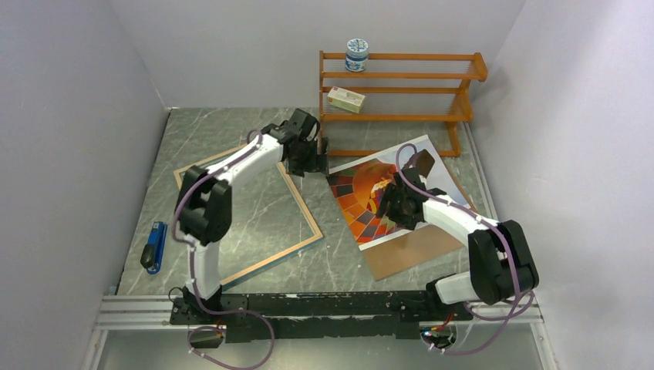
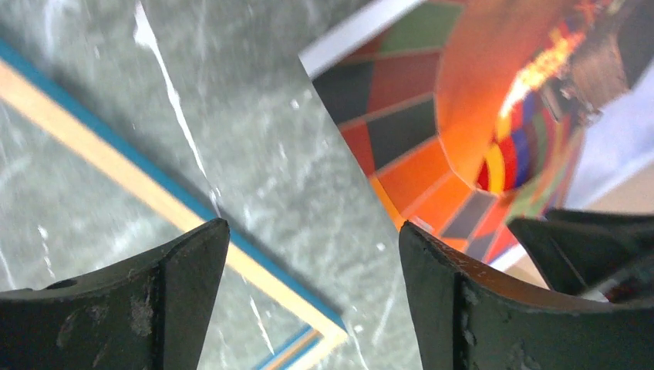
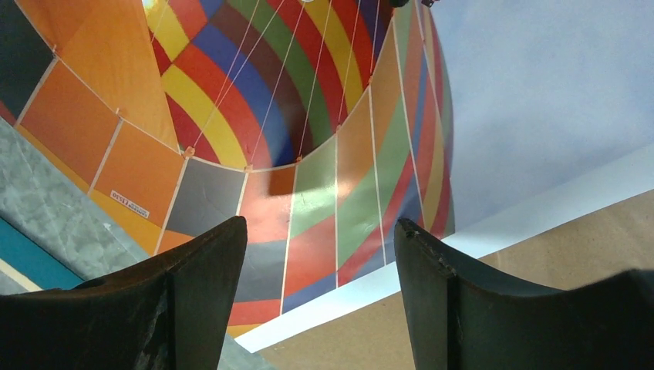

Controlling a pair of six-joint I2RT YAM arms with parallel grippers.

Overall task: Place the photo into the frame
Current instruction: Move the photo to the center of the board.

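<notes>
Both pairs of jaws stand apart and empty. The right jaws hang just over the photo (image 3: 308, 116), which lies face up on the board (image 3: 540, 270) beneath them, while the left jaws hover above bare tabletop (image 2: 270, 154) with the frame (image 2: 116, 166) on one side and the photo's edge on the other. I'd pinch the paper at its white border, lift gently to avoid creasing, then carry it flat across to the frame.

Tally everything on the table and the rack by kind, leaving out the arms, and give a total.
photo: 1
frame: 1
backing board: 1
shelf rack: 1
round tin: 1
small box: 1
blue and black object: 1
Total: 7
</notes>
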